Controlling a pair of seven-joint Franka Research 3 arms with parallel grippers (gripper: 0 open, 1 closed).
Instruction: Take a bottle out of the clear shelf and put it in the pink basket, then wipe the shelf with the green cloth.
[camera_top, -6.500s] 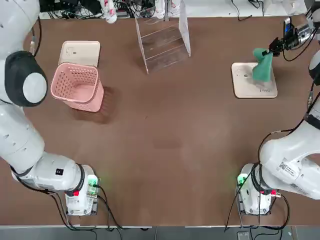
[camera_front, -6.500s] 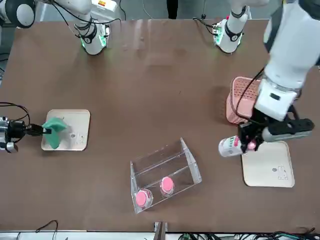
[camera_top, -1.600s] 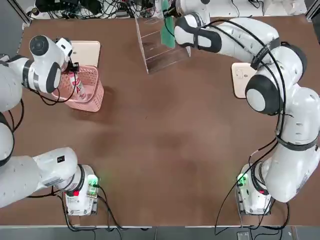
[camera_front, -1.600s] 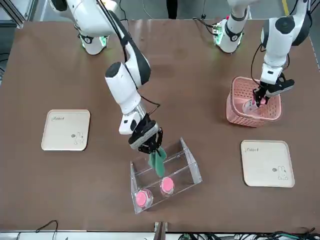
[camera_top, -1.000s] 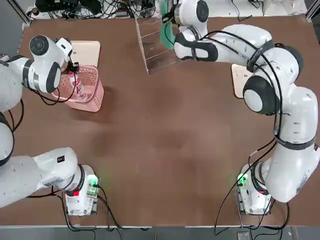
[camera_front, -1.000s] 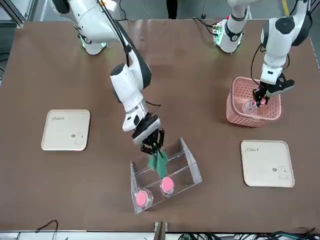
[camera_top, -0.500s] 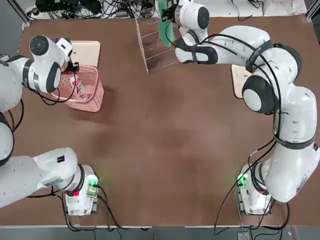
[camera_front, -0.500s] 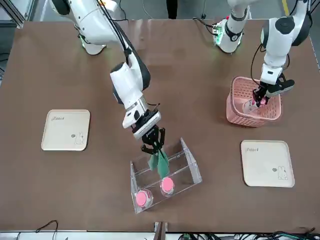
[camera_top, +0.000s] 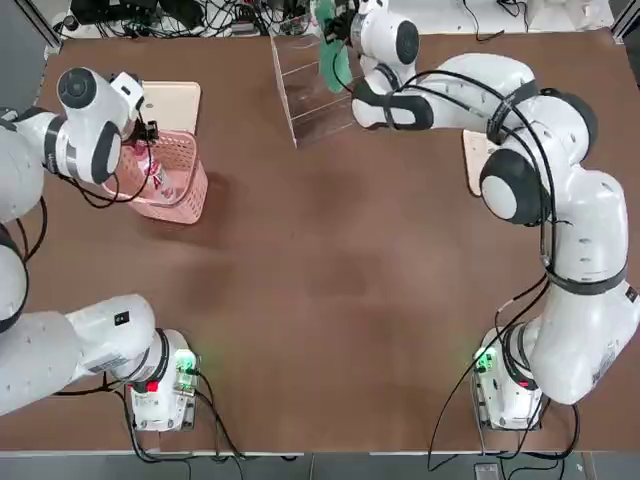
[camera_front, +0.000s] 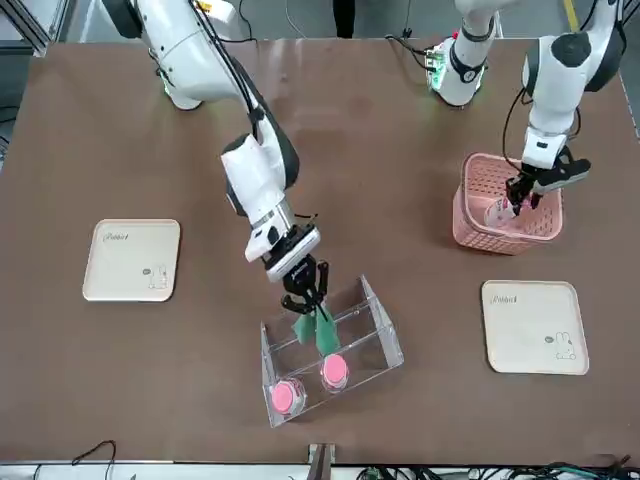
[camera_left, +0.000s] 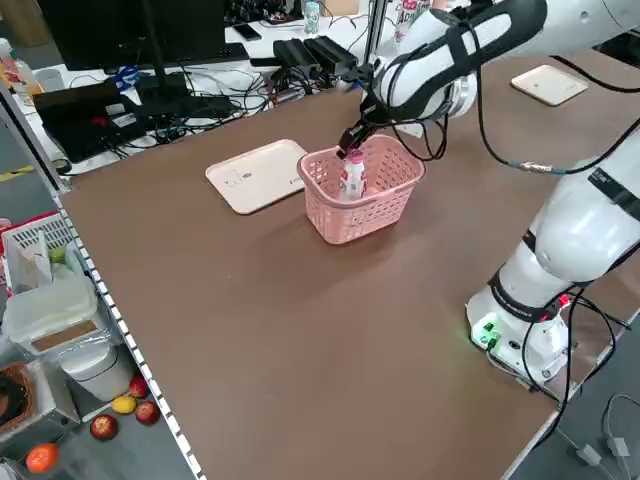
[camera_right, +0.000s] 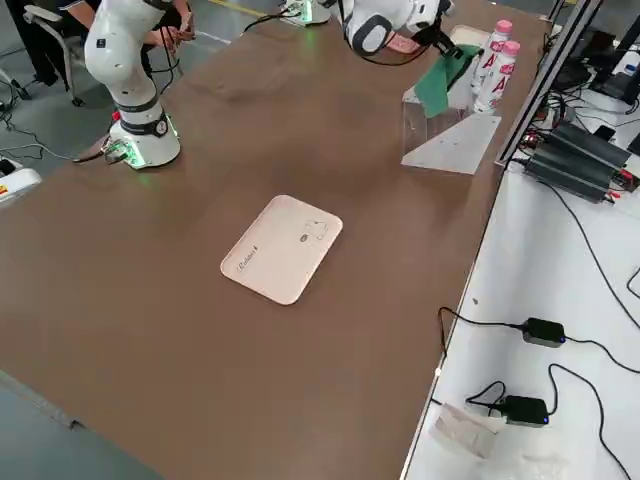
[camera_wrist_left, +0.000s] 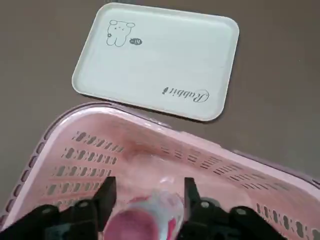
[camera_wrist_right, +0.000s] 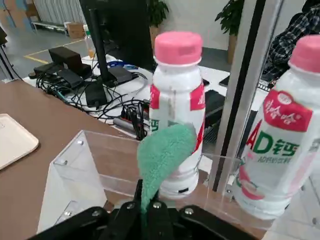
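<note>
The pink basket (camera_top: 185, 200) stands at the left with a bottle (camera_left: 352, 175) upright inside it. My left gripper (camera_wrist_left: 149, 192) hangs over the basket, its fingers (camera_wrist_left: 107, 195) slightly open on either side of the bottle's pink cap (camera_wrist_left: 150, 217). At the table's far edge stands the clear shelf (camera_front: 375, 345), with two more bottles (camera_wrist_right: 177, 100) in it. My right gripper (camera_front: 305, 298) reaches into the shelf from above, shut on the green cloth (camera_front: 318, 330). The cloth (camera_wrist_right: 162, 150) hangs down against the acrylic in front of the bottles.
One cream tray (camera_top: 165, 100) lies just behind the basket. Another cream tray (camera_front: 132, 260) lies on the right arm's side. Cables and equipment (camera_right: 570, 150) crowd the bench beyond the far edge.
My right wrist has moved a long way, carrying the green cloth from the tray on its side to the shelf. The left gripper has moved down over the basket with the bottle beneath it.
</note>
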